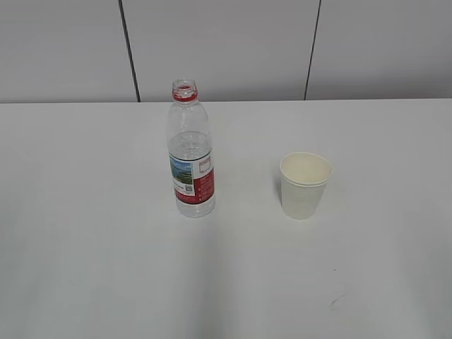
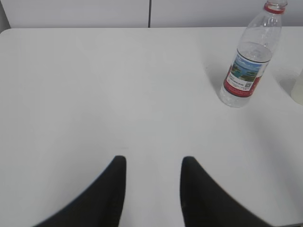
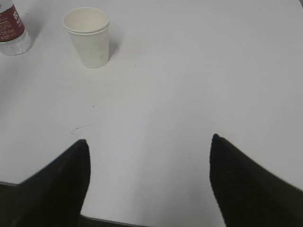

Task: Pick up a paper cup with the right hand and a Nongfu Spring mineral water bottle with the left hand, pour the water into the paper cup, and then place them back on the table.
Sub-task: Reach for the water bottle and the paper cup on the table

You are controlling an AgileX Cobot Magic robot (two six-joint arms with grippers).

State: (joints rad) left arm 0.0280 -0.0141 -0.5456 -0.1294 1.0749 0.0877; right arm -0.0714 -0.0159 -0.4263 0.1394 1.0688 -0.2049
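Observation:
The Nongfu Spring mineral water bottle (image 1: 191, 157) stands upright and uncapped on the white table (image 1: 85, 212), partly filled with clear water. In the left wrist view the bottle (image 2: 249, 59) is far off at the upper right. My left gripper (image 2: 154, 161) is open over bare table, holding nothing. The cream paper cup (image 1: 304, 185) stands upright to the bottle's right and looks empty. In the right wrist view the cup (image 3: 89, 38) sits at the upper left, with the bottle's base (image 3: 13, 33) beside it. My right gripper (image 3: 149, 139) is wide open, well short of the cup. Neither arm shows in the exterior view.
A grey panelled wall (image 1: 226, 42) runs behind the table's far edge. A small dark scuff mark (image 1: 337, 300) lies near the front right. The table's near edge (image 3: 109, 220) shows under my right gripper.

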